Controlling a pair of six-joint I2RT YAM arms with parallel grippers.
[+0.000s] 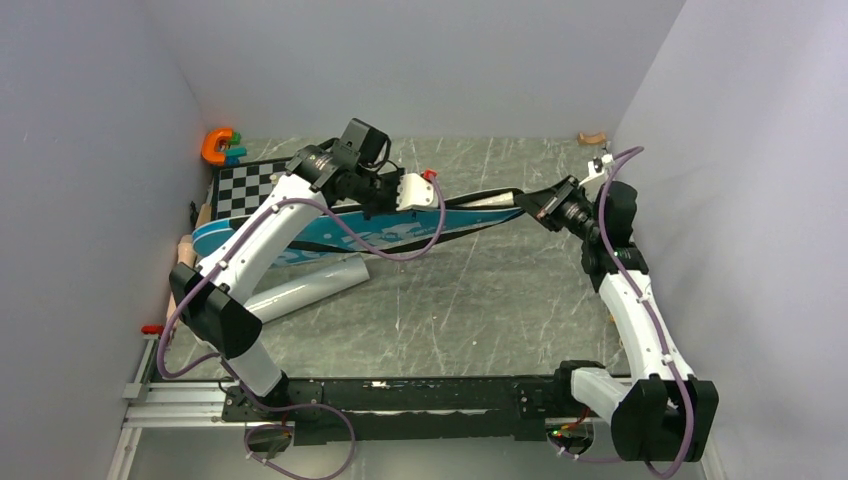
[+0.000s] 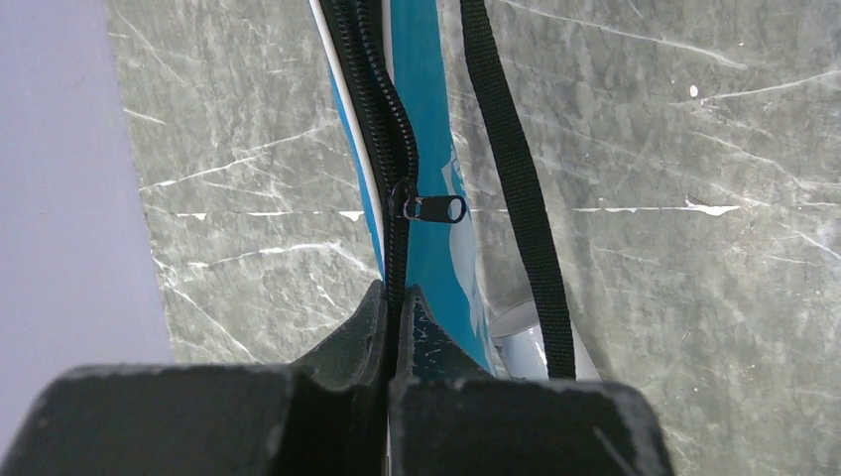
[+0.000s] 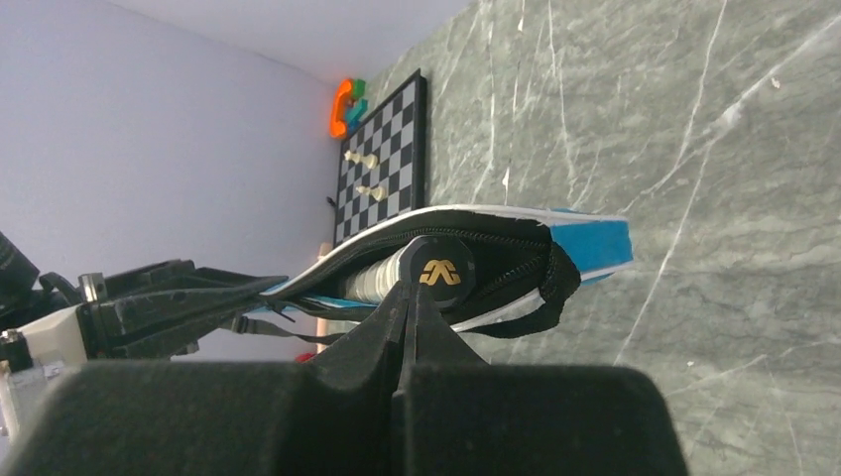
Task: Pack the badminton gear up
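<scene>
You have the left gripper (image 2: 395,302) closed on the zipper seam (image 2: 372,89) of the blue bag (image 2: 426,119), the zipper pull (image 2: 433,208) just ahead of its jaws along the bag's long axis, while the right gripper (image 3: 412,297), farther from it, is shut on nothing by the capped end of the tube in the bag's opening.

The left arm (image 1: 255,240) arches up from its base and reaches toward mid-table, wrist turned rightward, and the left gripper (image 2: 395,302) has its fingers pressed flat together. Opposite, the right arm (image 1: 640,310) climbs the right side and bends inward. The right gripper (image 3: 409,288) points left at its partner, jaws pinched tight too.
</scene>
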